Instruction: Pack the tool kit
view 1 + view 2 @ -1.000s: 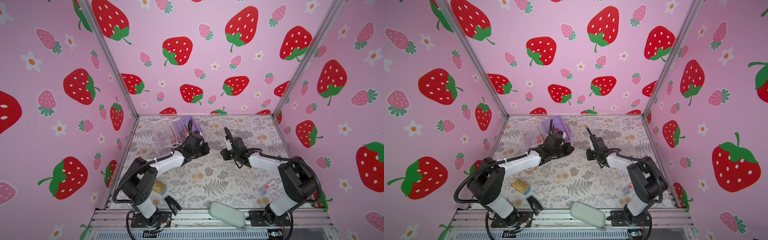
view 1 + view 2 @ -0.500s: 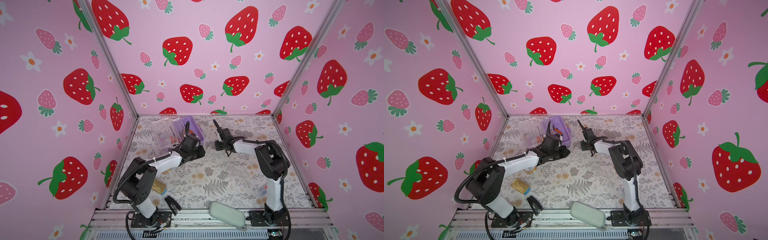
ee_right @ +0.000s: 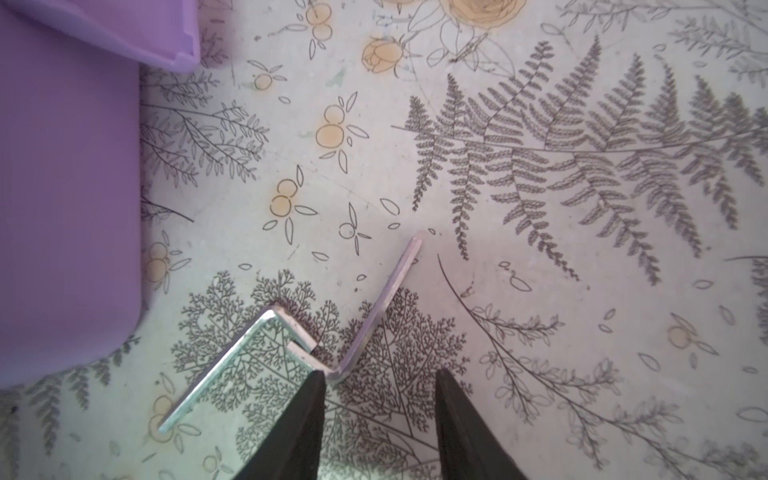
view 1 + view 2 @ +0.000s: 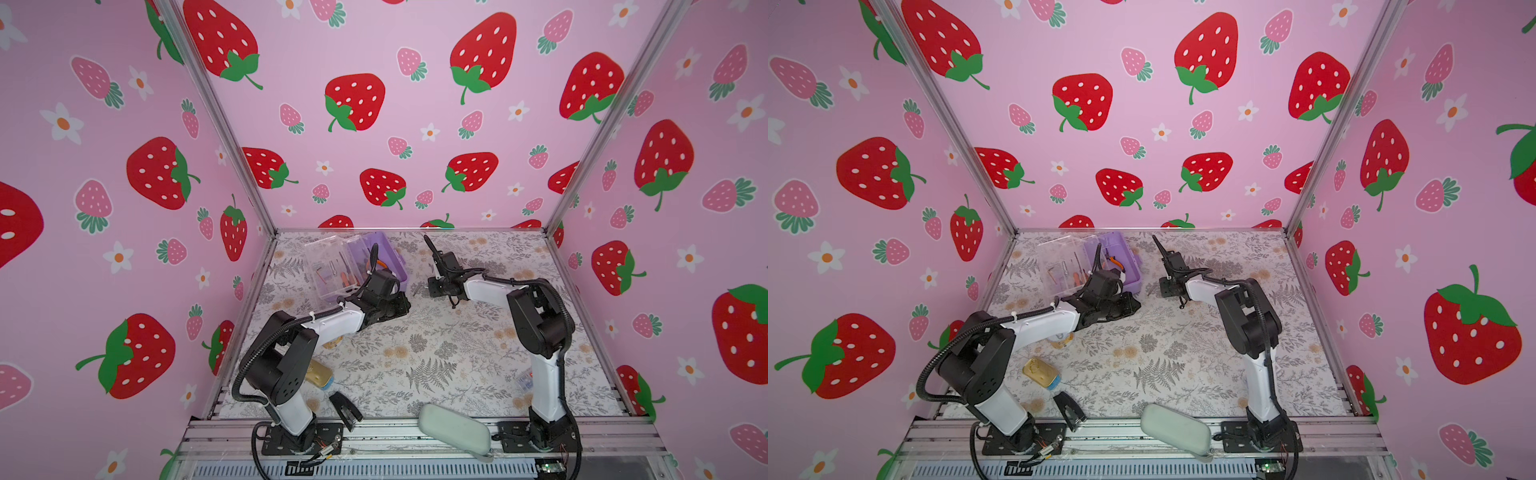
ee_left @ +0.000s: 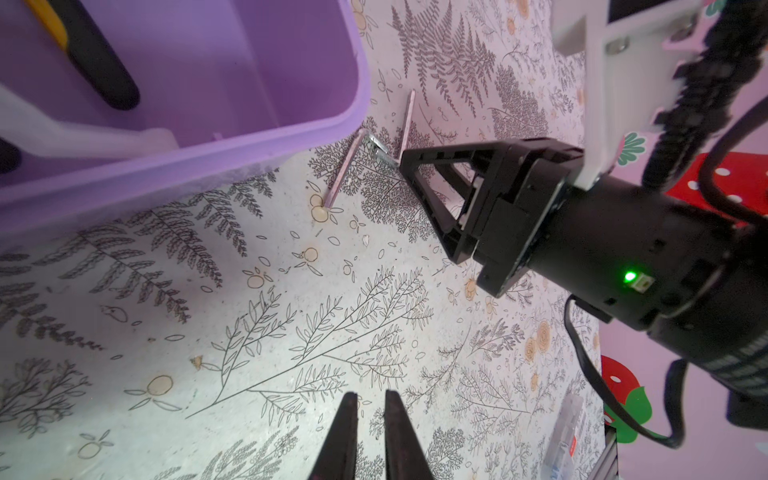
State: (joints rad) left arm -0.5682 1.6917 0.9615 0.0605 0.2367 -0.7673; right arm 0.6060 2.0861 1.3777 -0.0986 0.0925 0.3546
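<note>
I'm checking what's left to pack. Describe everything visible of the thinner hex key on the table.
The thinner hex key is a silvery L-shaped metal bar lying flat, ungripped, on the floral table, outside the lilac case. Its bend sits beside one fingertip of the open right gripper; its short arm seems to touch the thicker hex key.

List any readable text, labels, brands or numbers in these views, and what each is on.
Nothing is legible in any view.
Packet, red label: print too blurred to read.
Tin: too small to make out any print.
Case, hex keys, pouch: no markings visible.
</note>
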